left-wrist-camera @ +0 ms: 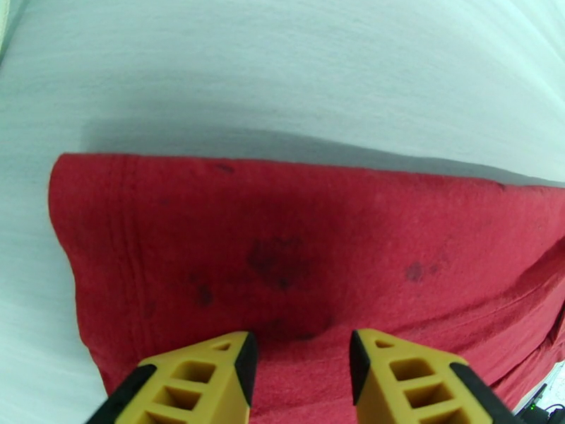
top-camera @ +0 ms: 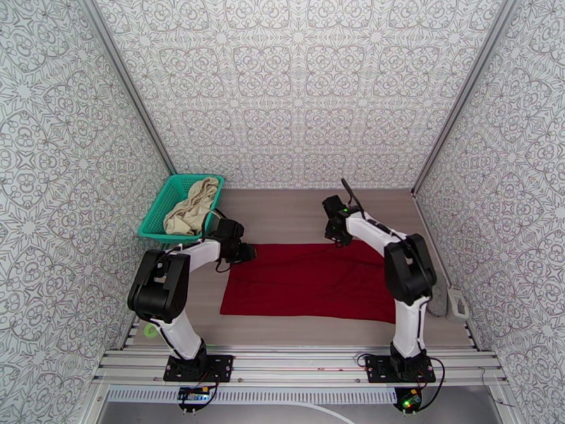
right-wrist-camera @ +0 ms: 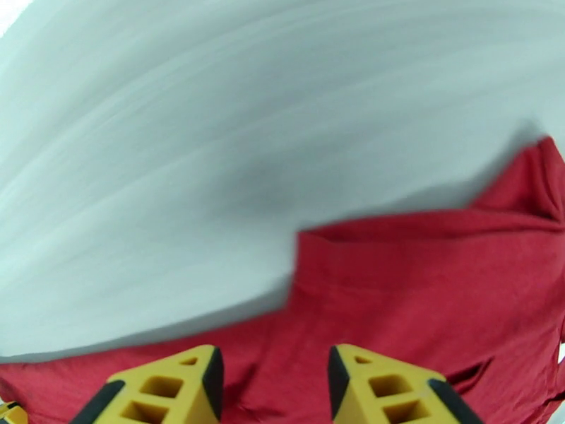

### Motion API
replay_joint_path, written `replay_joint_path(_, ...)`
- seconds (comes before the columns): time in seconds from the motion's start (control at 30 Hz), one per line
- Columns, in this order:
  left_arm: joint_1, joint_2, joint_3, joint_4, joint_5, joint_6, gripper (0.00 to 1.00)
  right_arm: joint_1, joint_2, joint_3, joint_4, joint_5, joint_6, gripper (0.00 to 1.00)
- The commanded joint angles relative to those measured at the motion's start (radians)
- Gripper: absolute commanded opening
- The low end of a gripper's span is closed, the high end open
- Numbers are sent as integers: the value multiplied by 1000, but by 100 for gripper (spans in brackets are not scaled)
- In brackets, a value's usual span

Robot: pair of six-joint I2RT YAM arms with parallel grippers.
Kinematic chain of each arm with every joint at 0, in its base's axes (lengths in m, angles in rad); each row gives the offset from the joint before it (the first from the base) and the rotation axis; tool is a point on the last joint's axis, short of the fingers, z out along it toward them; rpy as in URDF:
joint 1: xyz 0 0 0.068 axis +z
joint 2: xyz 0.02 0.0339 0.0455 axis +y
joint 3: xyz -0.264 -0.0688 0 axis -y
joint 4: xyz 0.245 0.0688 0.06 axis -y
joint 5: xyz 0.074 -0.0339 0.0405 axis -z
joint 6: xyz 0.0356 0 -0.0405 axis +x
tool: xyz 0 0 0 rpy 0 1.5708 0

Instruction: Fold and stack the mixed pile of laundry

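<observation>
The dark red shirt (top-camera: 311,280) lies flat on the table as a wide folded rectangle. My left gripper (top-camera: 247,252) hovers at the shirt's far left corner. In the left wrist view the gripper (left-wrist-camera: 302,369) has its yellow fingers (left-wrist-camera: 205,379) apart over the red cloth (left-wrist-camera: 282,256), with nothing pinched between them. My right gripper (top-camera: 337,234) is at the shirt's far edge, right of centre. The right wrist view has this gripper (right-wrist-camera: 272,383) open above the rumpled red fabric (right-wrist-camera: 424,291). The cream-beige garment (top-camera: 191,206) lies bunched in the teal basket (top-camera: 159,213).
The teal mesh basket stands at the back left, close behind my left arm. A small grey and white object (top-camera: 448,302) sits at the table's right edge. Patterned walls enclose the table on three sides. Bare tabletop (top-camera: 296,213) stretches behind the shirt.
</observation>
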Motion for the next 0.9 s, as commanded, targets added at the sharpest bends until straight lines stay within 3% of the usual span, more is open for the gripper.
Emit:
replay_joint_path(0.0,12,58,-35,-9,-9,-6,43,7,61,57,-106,25,-17,45)
replay_joint_path(0.23,20,59,-46,-4,-9,-1,43,13,110,81,-132,26,0,40)
replay_joint_path(0.5,29,54,-58,1,18,2,43,13,59,42,-127,83,18,17)
replay_joint_path(0.63,30,53,-57,2,20,3,43,14,30,35,-125,90,20,0)
replay_joint_path(0.87,32,53,-63,3,23,3,43,14,-41,-36,-99,92,45,0)
